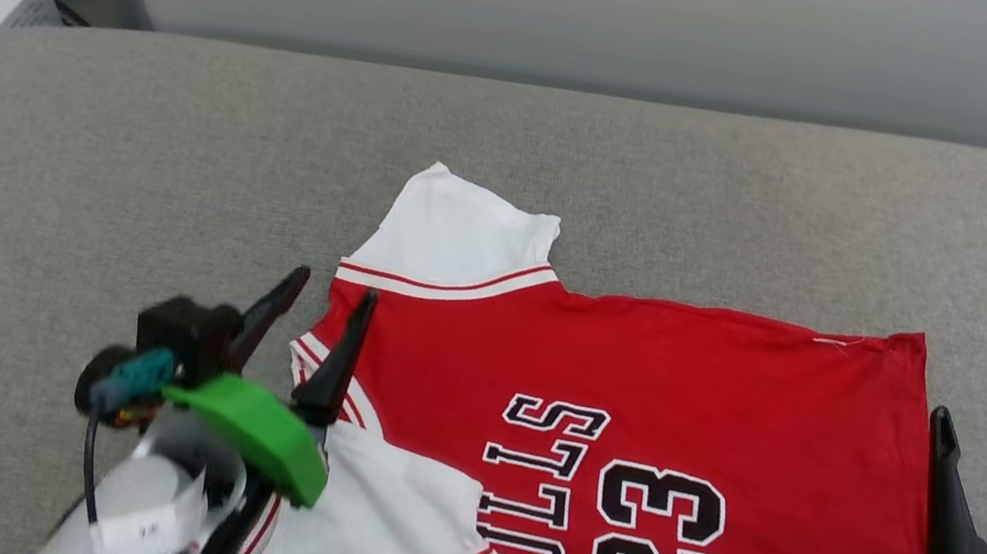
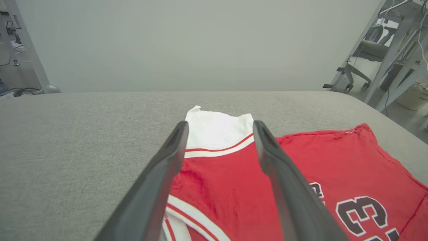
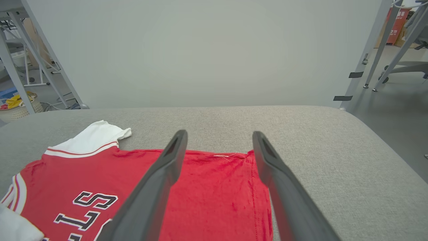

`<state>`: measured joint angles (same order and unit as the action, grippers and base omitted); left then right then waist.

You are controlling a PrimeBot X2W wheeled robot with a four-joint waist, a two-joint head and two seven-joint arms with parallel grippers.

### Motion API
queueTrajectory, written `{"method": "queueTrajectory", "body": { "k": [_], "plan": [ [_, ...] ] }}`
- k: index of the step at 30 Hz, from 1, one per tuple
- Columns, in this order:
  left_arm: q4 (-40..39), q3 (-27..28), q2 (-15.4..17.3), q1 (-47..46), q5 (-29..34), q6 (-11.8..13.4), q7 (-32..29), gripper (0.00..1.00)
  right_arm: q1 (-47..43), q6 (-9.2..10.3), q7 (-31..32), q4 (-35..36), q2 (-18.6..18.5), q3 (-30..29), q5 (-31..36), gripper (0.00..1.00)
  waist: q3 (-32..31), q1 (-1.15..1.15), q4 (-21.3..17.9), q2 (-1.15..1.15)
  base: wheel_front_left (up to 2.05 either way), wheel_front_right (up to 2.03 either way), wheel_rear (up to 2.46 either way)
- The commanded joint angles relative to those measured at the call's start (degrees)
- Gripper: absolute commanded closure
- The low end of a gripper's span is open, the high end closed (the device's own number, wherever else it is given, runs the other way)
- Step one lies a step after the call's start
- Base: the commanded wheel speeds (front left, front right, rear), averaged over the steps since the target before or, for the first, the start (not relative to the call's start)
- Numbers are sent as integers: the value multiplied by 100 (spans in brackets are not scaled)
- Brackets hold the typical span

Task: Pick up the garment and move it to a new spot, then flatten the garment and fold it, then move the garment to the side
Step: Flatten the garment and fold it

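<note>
Head view: the garment [image 1: 632, 413] lies on the grey fabric-covered surface [image 1: 120, 150] with its near side folded over, filling the lower middle and lower right of the frame and running off the bottom edge. Its body is red. One white sleeve [image 1: 460, 236] points toward the top of the frame, and a second sleeve [image 1: 381, 511] lies at the bottom left of the cloth. The black-and-white number [image 1: 661, 510] and the lettering beside it read sideways. The hem forms the cloth's right-hand edge.

The left jaws sit at the lower left of the frame, spread wide and gripping nothing. Of their two dark fingers [image 1: 334, 361], one stands over the shoulder and collar edge of the garment, and the other is over bare grey fabric just to the left of it. A green part [image 1: 253, 433] sits on the wrist behind them. In the left wrist view the upper sleeve and the red shoulder show between these two fingers.

The right jaws sit at the lower right, also spread wide with nothing gripped. They are just beside the hem, with the nearer finger's base against the cloth's right edge. In the right wrist view the far corner of the hem lies between the two fingers, red cloth under the left one and grey fabric beyond the right one.

Whether any fingertip touches the cloth cannot be told. A pale wall [image 1: 601, 12] rises behind the surface.
</note>
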<state>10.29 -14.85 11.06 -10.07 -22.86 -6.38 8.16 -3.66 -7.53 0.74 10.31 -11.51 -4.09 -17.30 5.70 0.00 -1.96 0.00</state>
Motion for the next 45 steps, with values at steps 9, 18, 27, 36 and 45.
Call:
{"method": "queueTrajectory", "body": {
  "k": [9,18,27,36,45],
  "plan": [
    [470,-425,916,-2262,-419,-104,-2295,0,484,4,185,422,68,190,139,0,1333,0,-695,0,0,0,0],
    [1356,-1005,1524,-3939,-1286,-110,-4315,0,769,4,134,438,245,425,191,0,1832,0,-1126,0,0,0,0],
    [2267,-1236,1732,-4877,-1544,-94,-5430,0,911,4,0,247,380,615,159,0,2071,0,-1416,0,0,0,0],
    [2944,-1261,1752,-5112,-1392,115,-5301,0,964,4,-107,74,466,746,142,0,2215,0,-1554,0,0,0,0],
    [3252,-1272,1664,-4979,-1633,64,-5450,100,1002,4,-93,9,436,710,164,0,2182,0,-1475,0,0,0,0]
  ]
}}
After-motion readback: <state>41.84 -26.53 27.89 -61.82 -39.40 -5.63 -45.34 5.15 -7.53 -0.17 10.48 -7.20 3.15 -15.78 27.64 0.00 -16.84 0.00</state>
